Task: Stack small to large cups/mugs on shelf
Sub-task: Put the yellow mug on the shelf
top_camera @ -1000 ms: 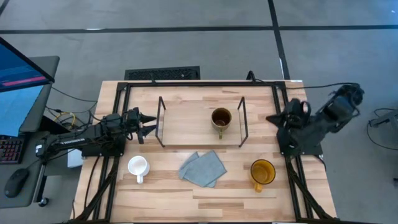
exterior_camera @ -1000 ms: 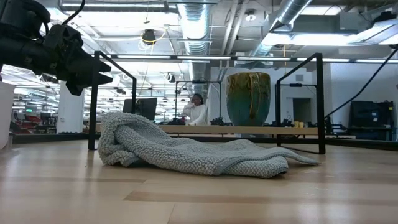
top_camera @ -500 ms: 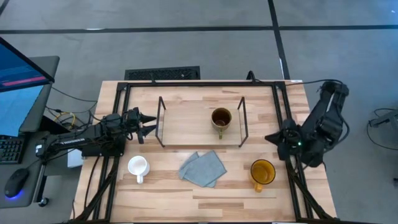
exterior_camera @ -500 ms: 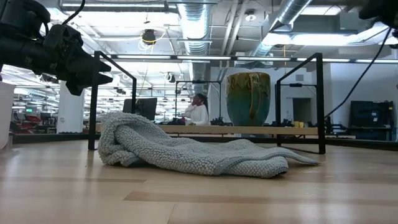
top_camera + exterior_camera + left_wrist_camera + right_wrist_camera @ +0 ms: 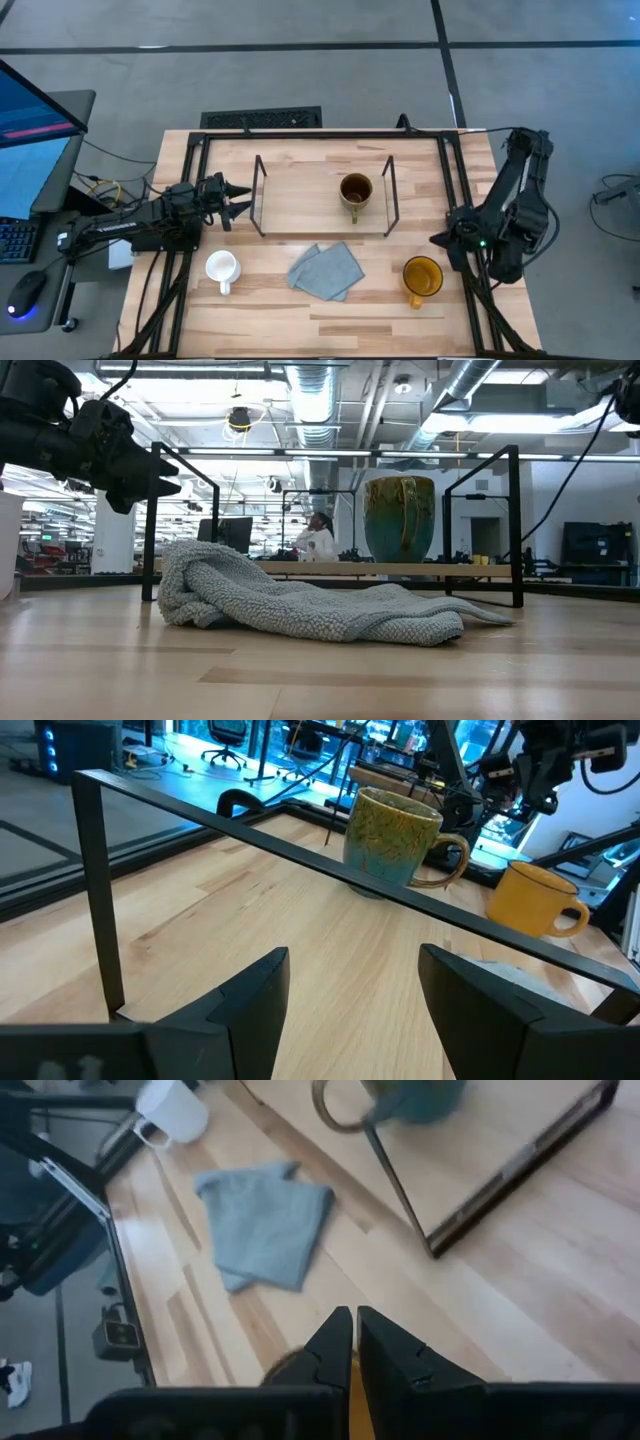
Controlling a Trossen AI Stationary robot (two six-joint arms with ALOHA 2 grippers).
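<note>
Your table (image 5: 330, 310) looks almost the same as a moment ago, but your right arm has moved a lot. It was up by the far right edge, and now the right gripper (image 5: 436, 240) has swung toward the front and sits just beside the yellow mug (image 5: 422, 277), a little above it. Its fingers are pressed nearly together and hold nothing. That looks like you are going for the yellow mug next, so you will likely need to open those fingers first. The shelf (image 5: 322, 196) has not moved, and the olive-brown mug (image 5: 355, 191) stands on its right part, already in place. The grey-blue cloth (image 5: 326, 271) lies in front of the shelf, between the two mugs left on the table. The left gripper (image 5: 238, 199) waits just outside the left end of the shelf, fingers spread wide and empty, same as before. The small white mug (image 5: 221, 268) stands at the front left, untouched.
</note>
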